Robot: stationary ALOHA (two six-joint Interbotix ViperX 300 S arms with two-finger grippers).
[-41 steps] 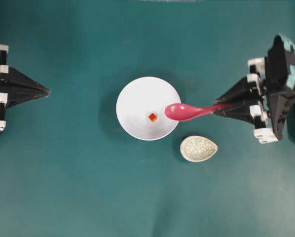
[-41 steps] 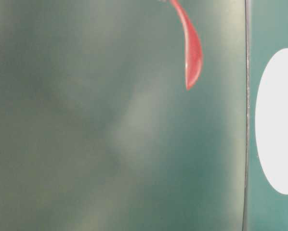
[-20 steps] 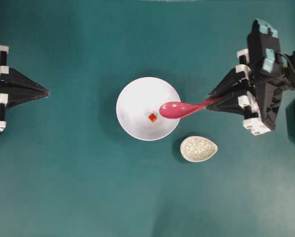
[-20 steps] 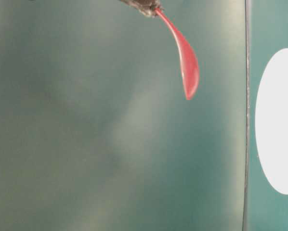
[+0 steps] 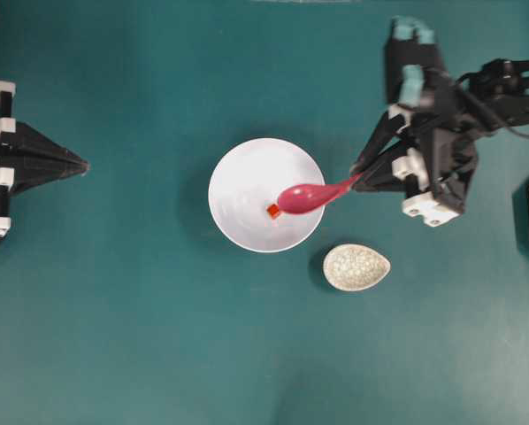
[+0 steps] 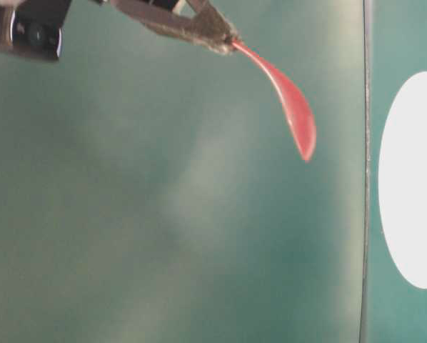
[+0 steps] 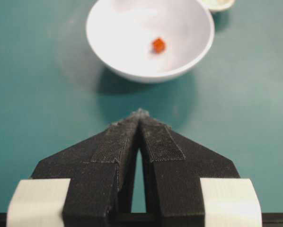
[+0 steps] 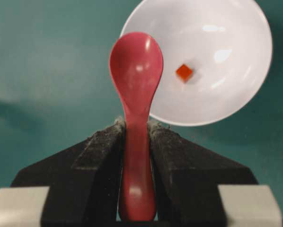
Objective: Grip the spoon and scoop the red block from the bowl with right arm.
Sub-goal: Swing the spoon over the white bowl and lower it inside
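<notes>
Spoon in the overhead view hangs over the bowl at frame centre, its scoop just right of the red block, handle clamped by the right end effector. Left wrist view: the left end effector is clenched, empty, below the bowl. Right wrist view: jaws grip the spoon's handle.

Bowl mid-bench, red block inside, spoon over its right side; small dish lower right.
</notes>
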